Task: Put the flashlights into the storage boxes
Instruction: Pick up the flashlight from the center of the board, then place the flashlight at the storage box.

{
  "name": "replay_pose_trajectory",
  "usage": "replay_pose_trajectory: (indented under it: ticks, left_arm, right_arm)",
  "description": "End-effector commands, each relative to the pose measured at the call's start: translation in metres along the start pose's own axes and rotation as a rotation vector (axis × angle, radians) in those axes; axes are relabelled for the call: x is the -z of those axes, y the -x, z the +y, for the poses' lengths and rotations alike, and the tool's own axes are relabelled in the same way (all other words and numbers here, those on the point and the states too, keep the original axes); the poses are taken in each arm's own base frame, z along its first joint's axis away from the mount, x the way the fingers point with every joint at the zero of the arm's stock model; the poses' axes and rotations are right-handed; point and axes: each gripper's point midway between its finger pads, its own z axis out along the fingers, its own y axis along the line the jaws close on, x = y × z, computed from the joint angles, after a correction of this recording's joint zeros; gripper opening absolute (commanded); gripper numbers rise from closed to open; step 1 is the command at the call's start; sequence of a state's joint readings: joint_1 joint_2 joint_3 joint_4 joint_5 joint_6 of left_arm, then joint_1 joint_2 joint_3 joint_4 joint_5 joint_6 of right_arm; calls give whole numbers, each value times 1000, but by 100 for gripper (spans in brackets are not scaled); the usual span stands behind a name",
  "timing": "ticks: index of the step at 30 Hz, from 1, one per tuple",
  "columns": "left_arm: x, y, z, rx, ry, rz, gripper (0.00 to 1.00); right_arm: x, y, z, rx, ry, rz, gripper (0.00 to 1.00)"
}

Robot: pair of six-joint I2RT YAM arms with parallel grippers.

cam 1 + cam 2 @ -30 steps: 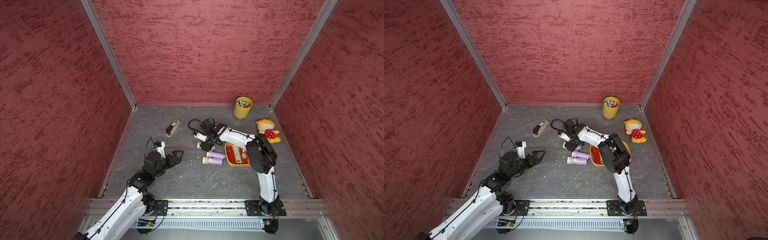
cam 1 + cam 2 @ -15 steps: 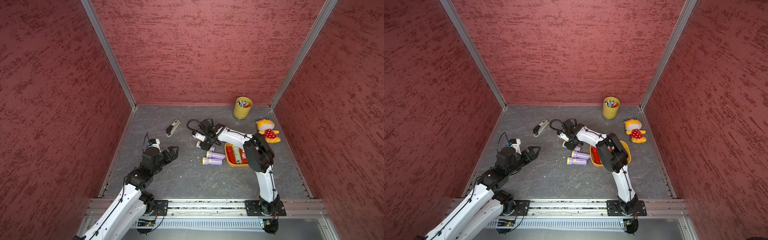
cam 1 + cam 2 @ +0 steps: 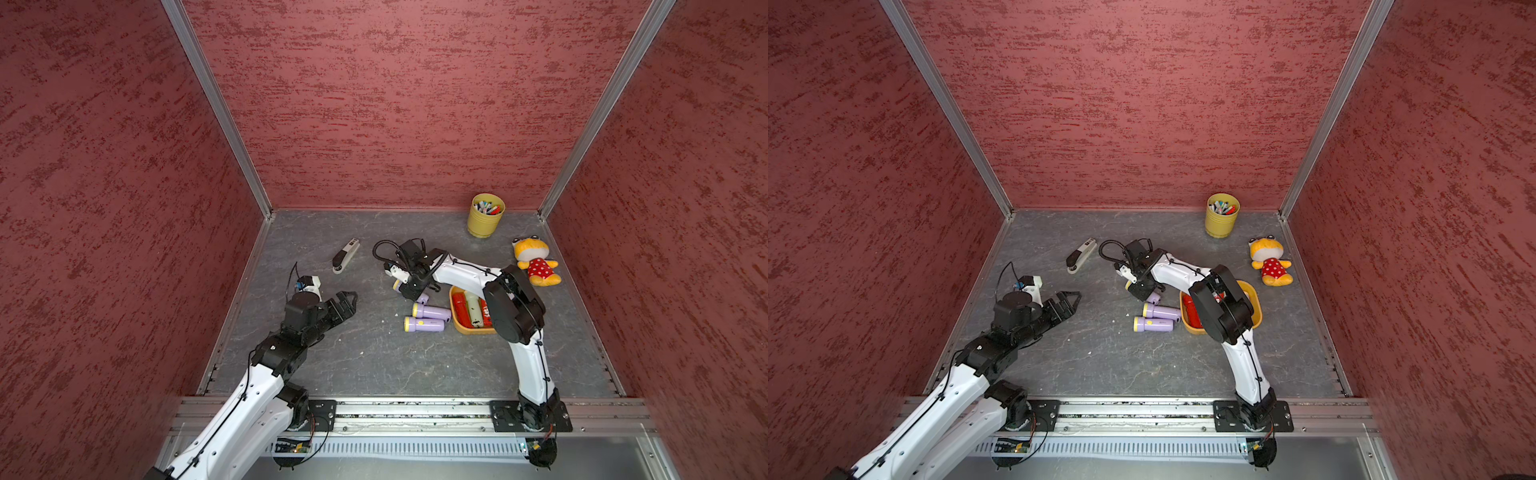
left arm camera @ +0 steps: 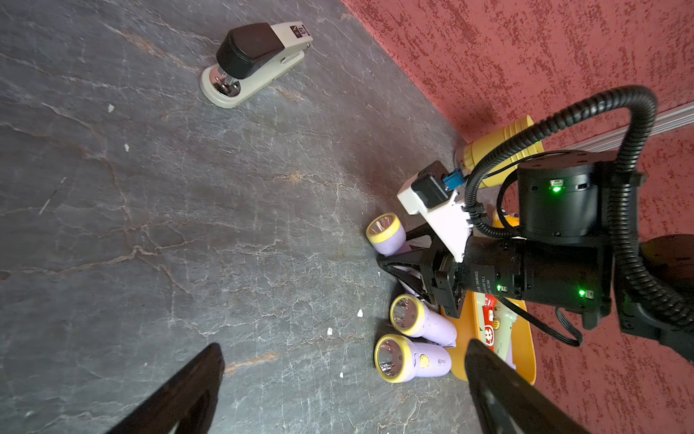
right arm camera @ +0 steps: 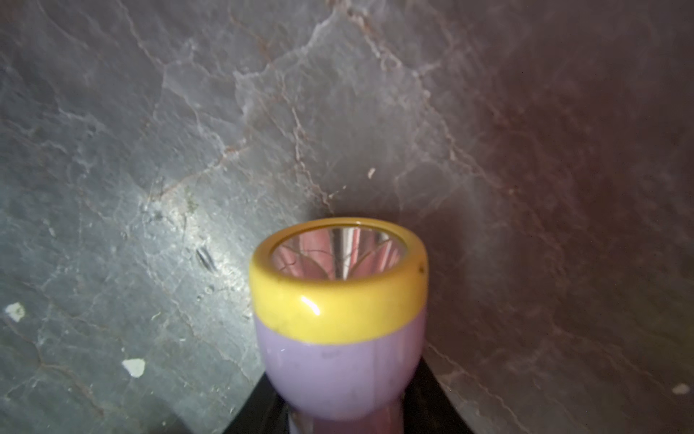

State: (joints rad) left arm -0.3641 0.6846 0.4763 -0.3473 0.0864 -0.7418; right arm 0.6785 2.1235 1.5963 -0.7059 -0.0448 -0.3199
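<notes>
Lilac torch [image 5: 340, 338] is in my right gripper [image 3: 410, 287]. The jaws sit either side of the narrow body, behind the yellow head and hard up against it. They pinch it. The grip spot makes sense to me, since the flared head should stop it sliding out forward.

It looks down on the floor [image 3: 374, 353], near the tray [image 3: 454, 321], head pointing away from it. Second lilac [image 3: 432, 311] and third lilac [image 3: 424, 325] lie side by side just beside the tray, not in it. The tray holds a red torch [image 3: 458, 305] and a green torch [image 3: 471, 307], laid lengthwise next to each other. That's probably the only way they pack.

Left gripper [image 4: 343, 349] is empty, jaws wide apart, well clear of the pile. I read that as staying out of the right arm's way.

Views:
- Right wrist: only the torch head, lens and floor, no tray, so no carry direction from it.
- Left wrist: side-on look at the right jaws straddling the torch. It also shows all three lilac lenses, and the stapler [image 4: 255, 64] far off.
- Top views: only these look straight down into the tray, but my right elbow [image 3: 513, 311] covers part of it. In a top view most of the tray [image 3: 1257, 307] is hidden, so the count inside is unknown.
</notes>
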Motion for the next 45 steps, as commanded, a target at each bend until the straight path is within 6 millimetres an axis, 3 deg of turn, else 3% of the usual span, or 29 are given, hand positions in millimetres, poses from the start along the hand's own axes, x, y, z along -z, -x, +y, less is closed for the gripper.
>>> replay_pose_trajectory:
  ticks: [1,4,7,11,16,21,25,31,45]
  left_arm:
    - [1,12,-26,-83,-63,-8,100]
    - [-9,13,-48,-155,-99,21,100]
    - [-23,8,-76,-244,-141,69,100]
    - [-47,-10,-112,-362,-189,154,100]
    - [-71,-33,-139,-394,-244,224,100]
    - [-86,-51,-157,-405,-283,262,100]
    - [-95,-67,-163,-428,-293,315,100]
    - [-98,-79,-156,-406,-284,351,100]
    - [-99,-80,-141,-347,-251,322,100]
  right_arm:
    - [61,41,-22,-75,-98,-186,37]
    - [98,43,-41,-184,-135,-277,38]
    - [133,31,-59,-311,-152,-355,39]
    - [166,-6,-77,-492,-158,-420,39]
    - [193,-64,-88,-718,-177,-476,38]
    - [194,-125,-90,-945,-191,-446,39]
    - [192,-156,-85,-1042,-187,-420,39]
    - [179,-198,-71,-1142,-180,-366,39]
    - [143,-203,-66,-1150,-89,-280,39]
